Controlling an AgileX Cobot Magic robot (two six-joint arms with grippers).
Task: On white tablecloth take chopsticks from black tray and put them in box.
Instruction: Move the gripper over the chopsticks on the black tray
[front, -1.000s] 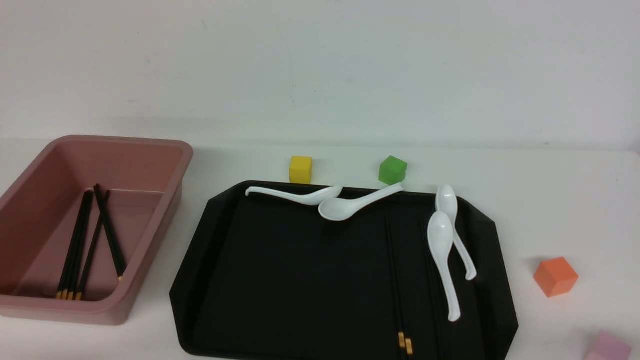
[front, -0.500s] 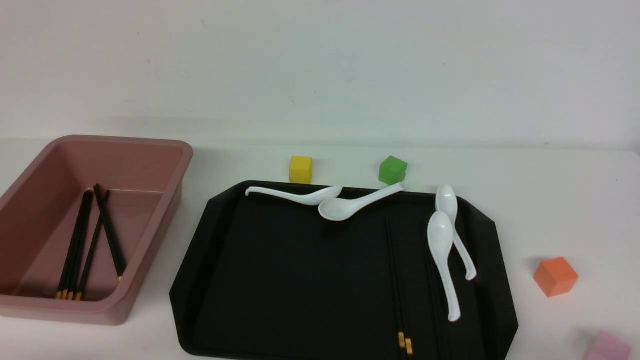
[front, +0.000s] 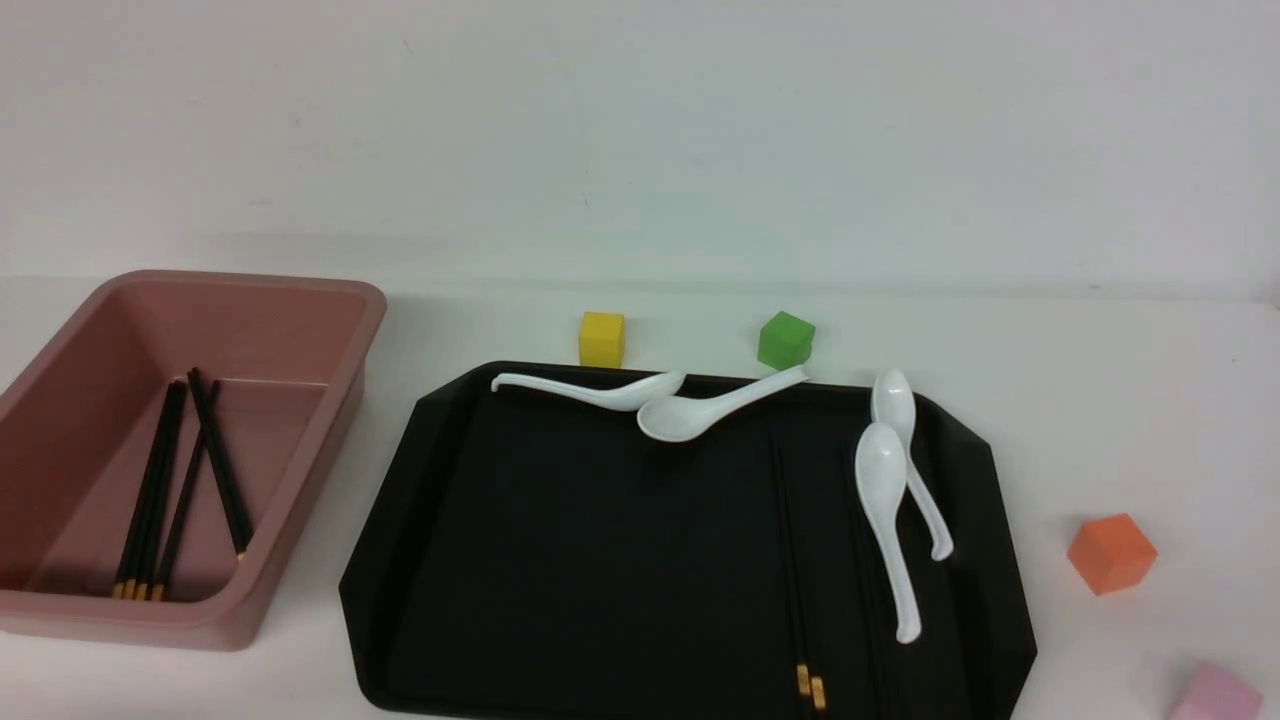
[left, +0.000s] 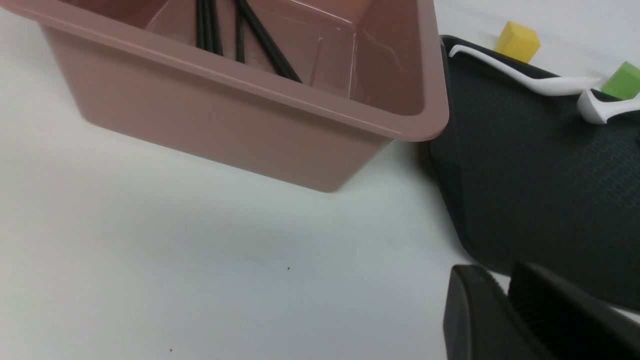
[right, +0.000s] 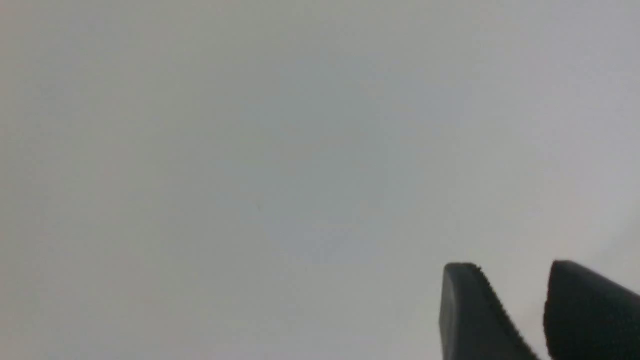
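The pink box (front: 300, 290) stands at the left on the white tablecloth (front: 1100, 400) and holds several black chopsticks (front: 160, 490) with gold ends. The black tray (front: 560, 560) lies in the middle. Two more chopsticks (front: 790, 560) lie on its right half, hard to see against it, their gold ends (front: 810, 685) at the near edge. Neither gripper shows in the front view. In the left wrist view my left gripper (left: 505, 277) is slightly open and empty, above the cloth near the tray's corner (left: 525, 175) and the box (left: 225, 115). My right gripper (right: 515, 272) is open and empty raised, pointing level at the blank wall.
Several white spoons lie on the tray: two along its far rim (front: 600, 390) (front: 700, 410), two on its right side (front: 885, 510) (front: 905, 440). A yellow cube (front: 601, 338) and green cube (front: 785, 340) sit behind the tray. An orange cube (front: 1110, 553) and pink cube (front: 1215, 695) sit right.
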